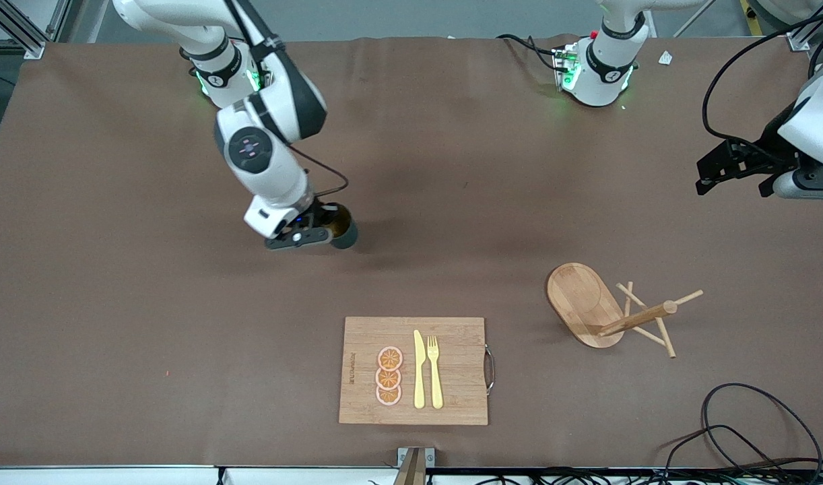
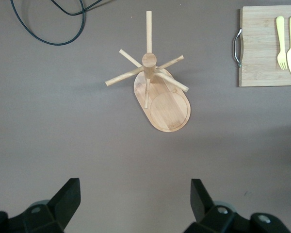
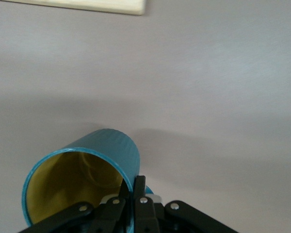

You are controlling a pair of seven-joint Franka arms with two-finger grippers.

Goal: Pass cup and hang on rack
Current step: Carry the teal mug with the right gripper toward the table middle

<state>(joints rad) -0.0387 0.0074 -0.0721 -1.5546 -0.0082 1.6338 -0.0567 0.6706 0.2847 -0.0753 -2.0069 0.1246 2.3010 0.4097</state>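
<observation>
Jaws of the right gripper are clamped on the rim of the cup, carrying it tilted above the table, apparently clear of the surface, from the right arm's end toward the rack's side. Left gripper waits with jaws spread wide, empty, above the table near the rack, which stands upright.
</observation>
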